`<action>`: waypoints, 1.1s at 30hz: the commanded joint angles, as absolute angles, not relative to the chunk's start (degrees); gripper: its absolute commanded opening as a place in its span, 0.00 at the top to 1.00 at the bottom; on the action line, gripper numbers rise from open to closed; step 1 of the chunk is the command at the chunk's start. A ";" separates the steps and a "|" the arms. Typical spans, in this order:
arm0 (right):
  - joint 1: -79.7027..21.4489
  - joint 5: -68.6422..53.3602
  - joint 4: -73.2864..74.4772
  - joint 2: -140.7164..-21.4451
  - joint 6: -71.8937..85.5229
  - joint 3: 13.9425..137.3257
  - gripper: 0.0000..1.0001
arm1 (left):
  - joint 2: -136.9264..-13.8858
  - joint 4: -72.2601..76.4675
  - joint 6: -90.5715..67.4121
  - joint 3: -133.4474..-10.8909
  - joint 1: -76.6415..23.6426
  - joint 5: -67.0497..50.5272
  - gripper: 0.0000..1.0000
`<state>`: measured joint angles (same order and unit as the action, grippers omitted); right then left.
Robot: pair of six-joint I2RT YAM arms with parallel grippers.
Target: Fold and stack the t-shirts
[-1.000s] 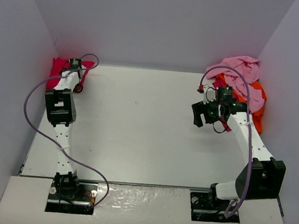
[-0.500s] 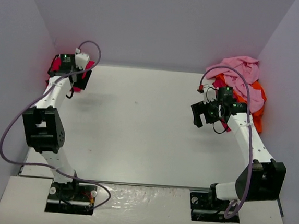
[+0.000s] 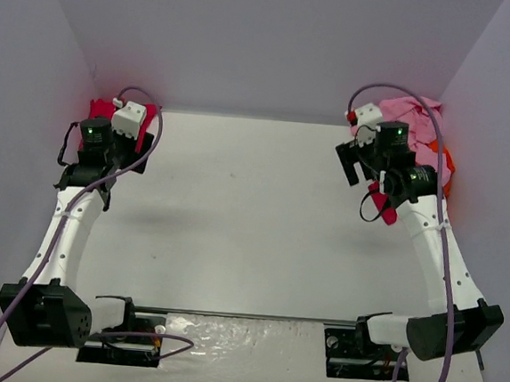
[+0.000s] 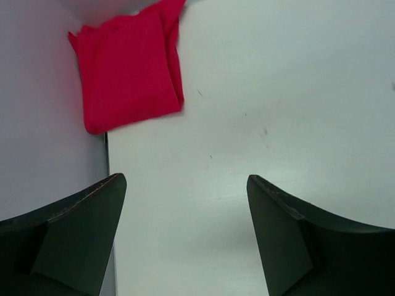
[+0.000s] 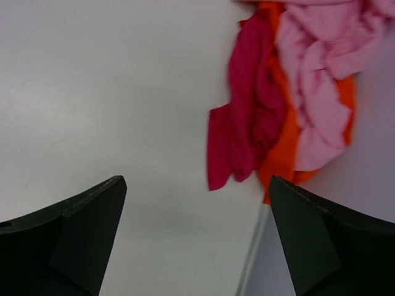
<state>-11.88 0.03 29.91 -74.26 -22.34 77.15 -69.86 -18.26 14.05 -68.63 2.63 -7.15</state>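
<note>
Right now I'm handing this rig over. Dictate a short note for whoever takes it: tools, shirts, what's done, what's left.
Left tool: open, empty, above the table near the far-left corner.
Right tool: open, empty, just short of the pile at the far right.
Shirts: the red shirt lies folded in the far-left corner. The pink shirt, orange shirt and magenta shirt are crumpled together at the far right, pink on top.
Done: one shirt folded and placed.
Left: fold the three in the pile and stack them, probably on the red one.
</note>
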 commanded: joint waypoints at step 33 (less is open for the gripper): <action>-3.87 11.21 7.29 -96.43 -16.12 79.22 0.00 | -64.72 -7.22 15.75 -46.00 3.66 -13.43 0.27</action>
